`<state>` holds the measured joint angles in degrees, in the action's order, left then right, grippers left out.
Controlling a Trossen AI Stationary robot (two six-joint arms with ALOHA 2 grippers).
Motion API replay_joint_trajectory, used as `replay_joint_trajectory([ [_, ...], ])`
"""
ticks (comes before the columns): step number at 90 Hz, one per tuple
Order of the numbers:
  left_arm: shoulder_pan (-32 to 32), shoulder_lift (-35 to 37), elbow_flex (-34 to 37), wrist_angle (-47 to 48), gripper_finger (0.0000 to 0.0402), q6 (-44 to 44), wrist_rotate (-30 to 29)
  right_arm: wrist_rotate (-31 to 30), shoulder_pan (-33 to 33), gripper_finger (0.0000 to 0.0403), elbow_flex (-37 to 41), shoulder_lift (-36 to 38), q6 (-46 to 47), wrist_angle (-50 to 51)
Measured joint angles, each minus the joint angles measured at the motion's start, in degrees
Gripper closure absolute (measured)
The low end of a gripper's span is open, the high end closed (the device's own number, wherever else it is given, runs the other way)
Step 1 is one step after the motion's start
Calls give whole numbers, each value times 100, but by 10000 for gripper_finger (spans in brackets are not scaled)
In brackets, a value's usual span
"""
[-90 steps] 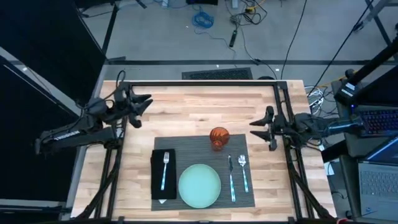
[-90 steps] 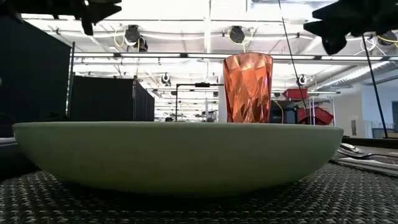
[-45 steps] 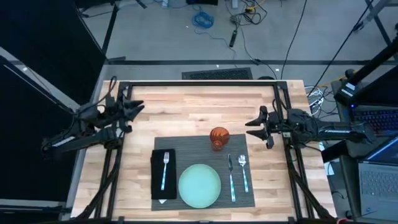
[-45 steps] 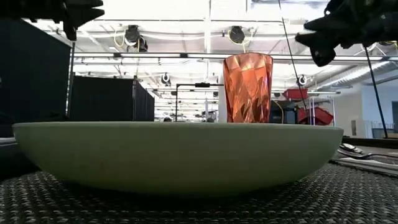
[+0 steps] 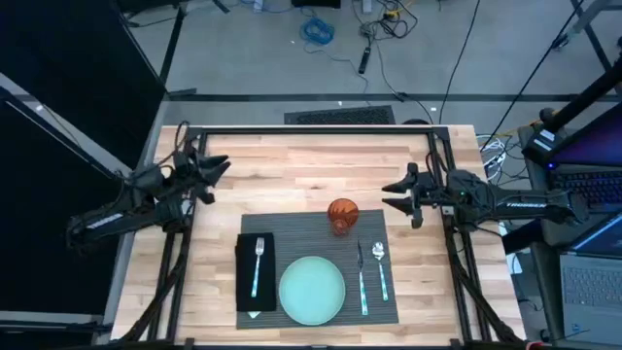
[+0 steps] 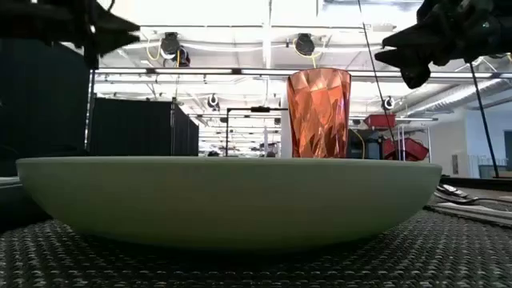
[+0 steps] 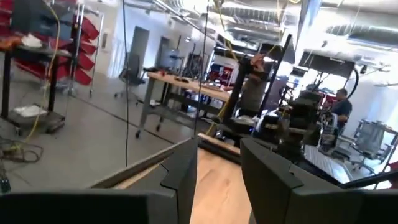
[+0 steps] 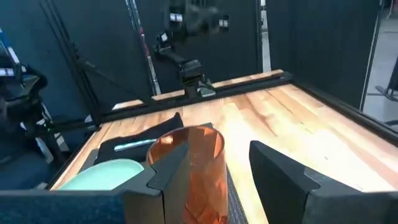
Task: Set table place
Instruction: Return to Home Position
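Dark right tool (image 5: 391, 195) spread, empty, left tool (image 5: 220, 179) spread, empty

- Your table (image 5: 311, 165) is a light wooden top of joined planks, with black frame bars along its far edge and both sides
- Only one thing lies directly on the wood: the dark grey ribbed placemat (image 5: 301, 228), squared to the near edge and roughly centred between the sides
- You see bare planks to the left, right and far side of it
- On that mat lie a black napkin (image 5: 245, 282) with a fork (image 5: 259, 264), a teal plate (image 5: 312, 290), a knife (image 5: 362, 282), a spoon (image 5: 380, 272) and an orange cup (image 5: 341, 214)
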<state>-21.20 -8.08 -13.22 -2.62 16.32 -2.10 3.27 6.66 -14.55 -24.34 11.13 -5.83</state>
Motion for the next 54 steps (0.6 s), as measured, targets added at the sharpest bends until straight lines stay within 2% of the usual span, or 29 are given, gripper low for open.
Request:
replay_joint_trajectory([
  [21, 604, -144, 1093, -1759, 297, 125, -167, -20, 2, 250, 0, -9, -106, -1],
  [39, 972, -196, 1150, -1713, 297, -79, -333, -24, 2, 250, 0, -92, -189, -1],
  [54, 1153, -198, 1150, -1164, 297, -169, -510, -27, 2, 250, 0, -375, -347, -1],
])
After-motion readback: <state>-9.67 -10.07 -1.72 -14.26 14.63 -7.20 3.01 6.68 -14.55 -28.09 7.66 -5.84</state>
